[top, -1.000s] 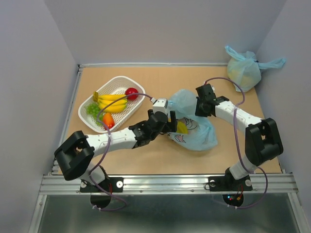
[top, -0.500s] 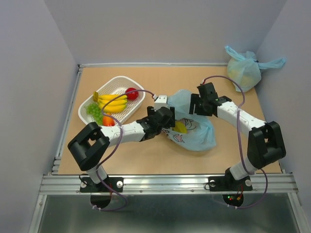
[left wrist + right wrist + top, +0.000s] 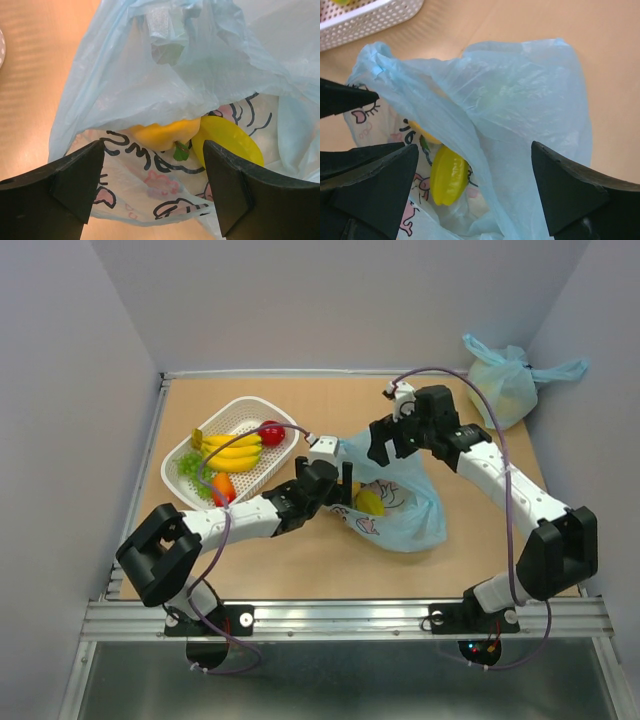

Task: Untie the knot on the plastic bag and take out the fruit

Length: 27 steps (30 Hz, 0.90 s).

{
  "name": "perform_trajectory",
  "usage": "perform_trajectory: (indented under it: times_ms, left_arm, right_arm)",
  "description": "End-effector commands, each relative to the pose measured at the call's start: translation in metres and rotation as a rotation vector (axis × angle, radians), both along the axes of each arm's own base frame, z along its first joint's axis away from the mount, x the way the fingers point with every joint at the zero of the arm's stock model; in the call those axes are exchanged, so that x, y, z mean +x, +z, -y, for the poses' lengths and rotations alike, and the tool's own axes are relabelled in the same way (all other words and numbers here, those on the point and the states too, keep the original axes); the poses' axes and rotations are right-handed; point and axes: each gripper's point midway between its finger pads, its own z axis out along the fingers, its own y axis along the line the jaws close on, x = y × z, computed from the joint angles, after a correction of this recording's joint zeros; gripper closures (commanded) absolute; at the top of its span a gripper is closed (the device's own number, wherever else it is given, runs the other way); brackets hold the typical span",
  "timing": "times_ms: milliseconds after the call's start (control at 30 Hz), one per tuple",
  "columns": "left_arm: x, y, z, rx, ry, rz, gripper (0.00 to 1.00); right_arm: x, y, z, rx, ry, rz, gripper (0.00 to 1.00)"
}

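Observation:
The plastic bag, light blue with cartoon print, lies slack on the table with its mouth gaping; no knot shows. Two yellow fruit lie inside, one with a green stem. My left gripper is open at the bag's mouth, its fingers either side of the printed film, holding nothing. My right gripper hovers open over the bag's back fold. A white basket holds bananas, a red apple, grapes and an orange-red piece.
A plain tied light blue bag with something yellowish inside sits in the far right corner against the wall. Grey walls close in the table on three sides. The basket stands left of the printed bag, close to the left arm.
The right gripper has opened, let go of the bag's film and lifted back and left. The left arm shifted a little and its gripper stayed open at the bag's mouth.

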Motion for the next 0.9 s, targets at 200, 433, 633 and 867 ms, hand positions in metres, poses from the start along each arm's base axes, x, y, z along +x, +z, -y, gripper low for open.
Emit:
perform_trajectory:
  times_ms: [200, 433, 633, 867]
  left_arm:
    - [0.000, 0.023, 0.004, -0.052, -0.072, 0.070, 0.09]
    - [0.002, 0.023, 0.007, -0.060, -0.084, 0.081, 0.09]
    - [0.011, 0.019, 0.008, -0.033, -0.058, 0.096, 0.09]
    - [0.030, 0.002, 0.009, 0.004, 0.005, 0.065, 0.09]
  right_arm:
    - [-0.005, -0.028, -0.053, -0.028, 0.252, -0.025, 0.12]
    - [0.029, -0.049, -0.044, -0.120, 0.117, -0.028, 0.87]
    - [0.057, -0.008, -0.045, -0.057, -0.022, 0.066, 1.00]
    - [0.059, -0.003, -0.045, -0.026, -0.074, 0.073, 1.00]
